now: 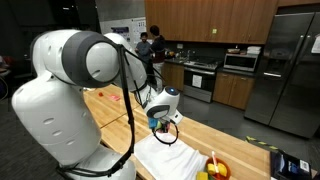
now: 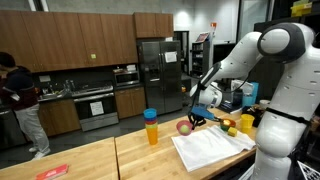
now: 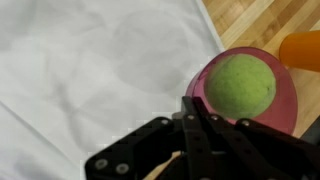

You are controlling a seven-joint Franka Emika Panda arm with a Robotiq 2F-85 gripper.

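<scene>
A stack of cups with a blue one on top stands on the wooden counter (image 2: 90, 158); behind are a steel fridge (image 2: 155, 72), an oven (image 2: 97, 108) and a person (image 2: 22, 100).

The ball (image 3: 240, 85) is yellow-green, the bowl (image 3: 288, 112) pink, the cloth (image 3: 100, 70) white, the cup (image 3: 300, 48) orange, the pincer (image 3: 196, 116) black

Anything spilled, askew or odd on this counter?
Nothing is spilled or damaged. Only the white cloth lies wrinkled, and a green ball sits in the pink bowl held up in the pincer.
</scene>
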